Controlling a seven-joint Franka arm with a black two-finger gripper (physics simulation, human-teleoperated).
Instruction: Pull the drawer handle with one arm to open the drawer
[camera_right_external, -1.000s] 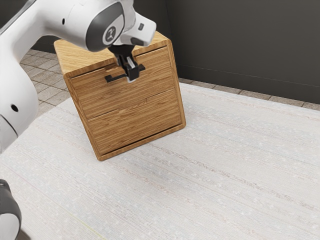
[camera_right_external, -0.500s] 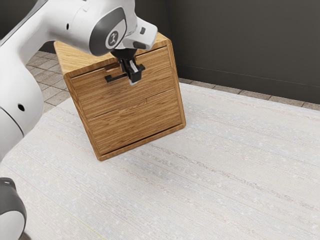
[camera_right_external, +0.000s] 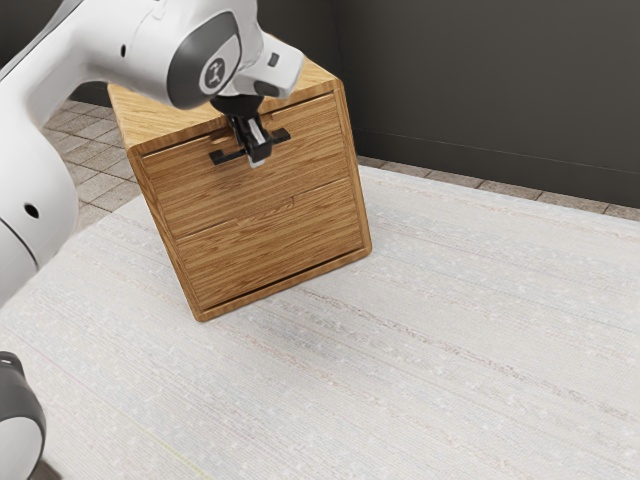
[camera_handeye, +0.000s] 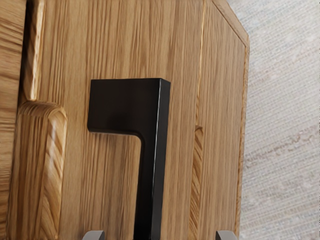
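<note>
Handle (camera_handeye: 151, 165): black square bar, grained-wood drawer (camera_right_external: 310, 145).

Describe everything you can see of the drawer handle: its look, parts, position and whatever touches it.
The handle is a black, matte, square-edged bar, metal by its look, with a short leg bent at a right angle at its end to meet the wood. It lies across the front of the upper drawer, which looks flush with the cabinet. The gripper straddles the bar, open; in the wrist view its fingertips stand clear on either side.
</note>
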